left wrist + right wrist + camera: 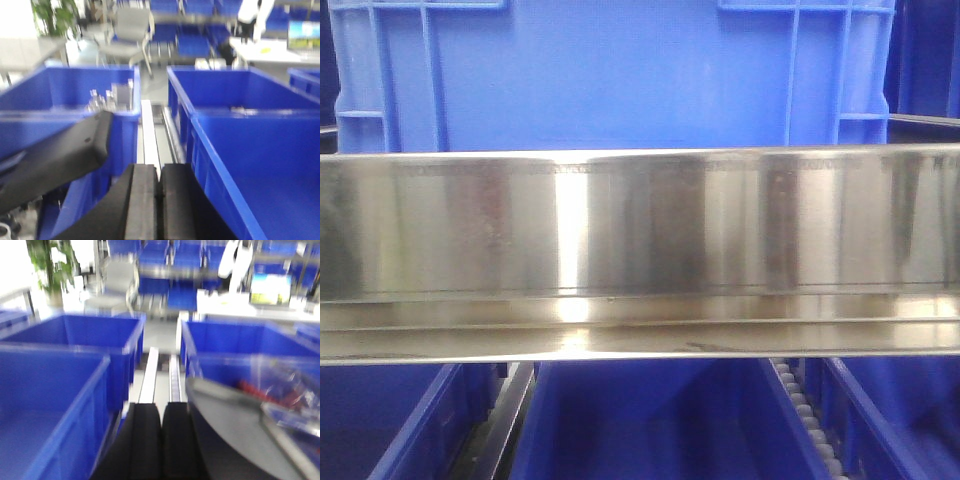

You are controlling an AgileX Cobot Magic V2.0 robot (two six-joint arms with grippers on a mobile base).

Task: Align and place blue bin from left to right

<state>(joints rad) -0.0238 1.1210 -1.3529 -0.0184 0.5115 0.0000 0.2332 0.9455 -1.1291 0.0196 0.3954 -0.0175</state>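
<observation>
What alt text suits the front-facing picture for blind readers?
A large mid-blue plastic crate with ribbed corners stands behind a wide shiny metal rail crossing the frame. Below it, open blue bins and a white roller track show.

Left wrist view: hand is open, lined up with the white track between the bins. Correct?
No. The left wrist view shows the left hand shut, fingers pressed together. It is lined up with the white track.

Large blue bin [610, 75], mid-blue plastic, stands upright, smooth flat wall facing front, moulded ribs and rectangular frames near both corners (top edge cropped), behind steel rail [640, 230].
</observation>
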